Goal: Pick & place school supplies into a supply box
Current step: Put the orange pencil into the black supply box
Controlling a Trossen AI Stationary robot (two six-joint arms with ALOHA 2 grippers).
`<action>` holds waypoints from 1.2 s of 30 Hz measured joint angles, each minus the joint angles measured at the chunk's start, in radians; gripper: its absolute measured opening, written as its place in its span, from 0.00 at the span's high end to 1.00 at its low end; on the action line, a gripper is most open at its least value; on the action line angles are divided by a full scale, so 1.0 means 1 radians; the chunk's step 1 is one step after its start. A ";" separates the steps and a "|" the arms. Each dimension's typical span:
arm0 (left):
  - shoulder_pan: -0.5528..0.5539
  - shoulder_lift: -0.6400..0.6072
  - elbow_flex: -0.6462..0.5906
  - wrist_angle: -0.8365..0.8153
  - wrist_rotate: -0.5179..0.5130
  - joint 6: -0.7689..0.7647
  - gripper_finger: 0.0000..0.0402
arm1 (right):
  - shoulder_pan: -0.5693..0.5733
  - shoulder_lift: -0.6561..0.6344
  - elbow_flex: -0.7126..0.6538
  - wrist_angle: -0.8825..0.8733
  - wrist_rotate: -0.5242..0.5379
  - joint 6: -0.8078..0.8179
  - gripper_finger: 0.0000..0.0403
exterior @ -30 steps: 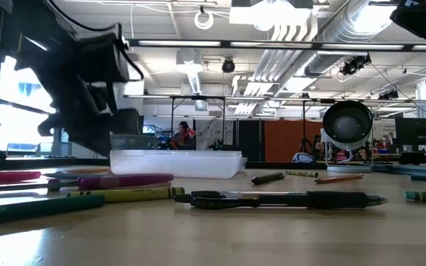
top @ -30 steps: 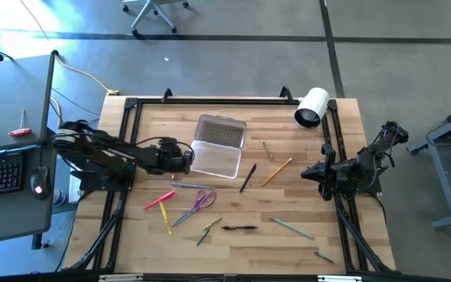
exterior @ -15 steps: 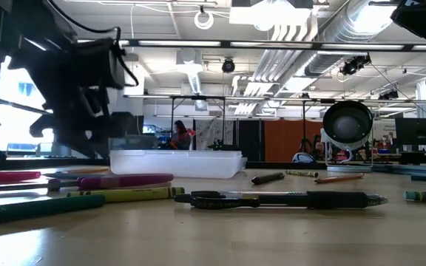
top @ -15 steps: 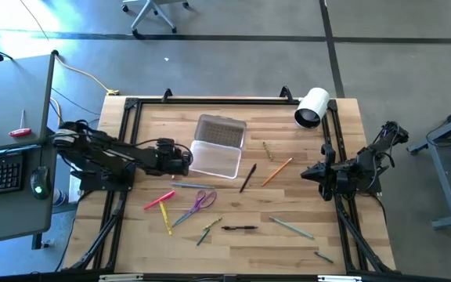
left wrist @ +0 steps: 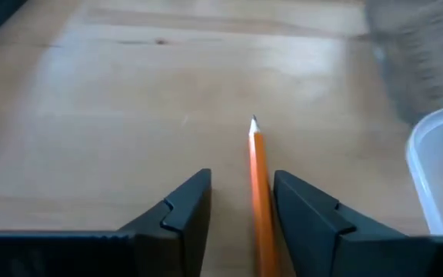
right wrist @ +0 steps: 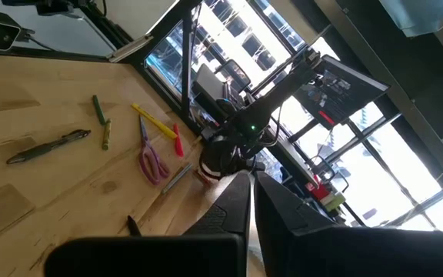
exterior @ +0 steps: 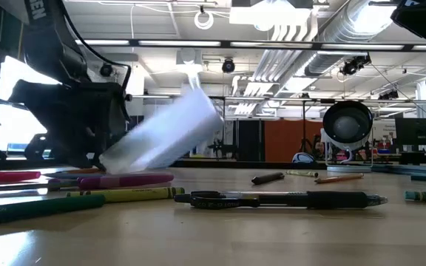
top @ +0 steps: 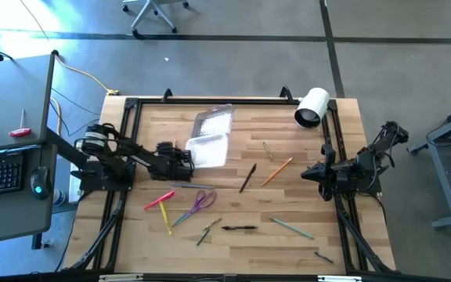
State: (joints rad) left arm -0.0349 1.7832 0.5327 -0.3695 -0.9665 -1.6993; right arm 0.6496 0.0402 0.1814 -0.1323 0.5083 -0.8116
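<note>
High view: the supply box [top: 207, 149] sits left of table centre, its ribbed lid [top: 213, 121] hinged open toward the far edge; box and lid look blurred and skewed, long axis roughly front to back. The left gripper [top: 185, 159] is at the box's left side, touching or just beside it. Loose on the wooden table [top: 304, 196]: a black marker [top: 247, 178] and an orange pencil [top: 276, 171] right of the box, both slanting near-left to far-right; purple-handled scissors [top: 202, 201], a pink marker [top: 159, 200] and a yellow marker [top: 167, 218] near the front left; a black pen [top: 239, 228] lying left-right at front centre; a green pencil [top: 292, 228] to its right. A white roll [top: 312, 107] lies at the far right corner. The right gripper [top: 305, 172] waits at the table's right edge.

Low view: the box [exterior: 161, 139] is tilted, its right end lifted off the table, left end low against the left gripper [exterior: 98, 118]. The black pen [exterior: 287, 199] lies across the foreground. Behind is an open workshop with ceiling ducts and lights.

Left wrist view: fingers [left wrist: 179, 211] spread apart, an orange pencil [left wrist: 258, 192] between them with its tip pointing away; whether they touch it I cannot tell. The box's clear corner [left wrist: 441, 173] is beside it.

Right wrist view: fingers [right wrist: 234, 201] pressed nearly together, holding nothing.
</note>
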 joint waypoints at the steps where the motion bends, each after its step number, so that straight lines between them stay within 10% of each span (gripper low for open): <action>1: 0.000 0.003 0.000 0.001 0.000 0.000 0.59 | 0.000 0.000 0.000 -0.001 0.000 0.000 1.00; 10: 0.002 0.008 -0.001 0.012 -0.003 0.004 0.93 | 0.000 0.000 0.000 0.000 0.000 0.000 1.00; 22: 0.003 -0.057 -0.002 0.009 -0.013 0.013 0.93 | 0.000 0.000 0.000 0.000 0.000 0.000 1.00; 36: 0.002 -0.430 -0.003 -0.128 -0.057 0.216 0.96 | 0.000 0.000 0.000 0.000 0.000 0.000 1.00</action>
State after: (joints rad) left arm -0.0330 1.3535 0.5301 -0.4977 -1.0232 -1.4835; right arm 0.6495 0.0399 0.1814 -0.1322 0.5087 -0.8116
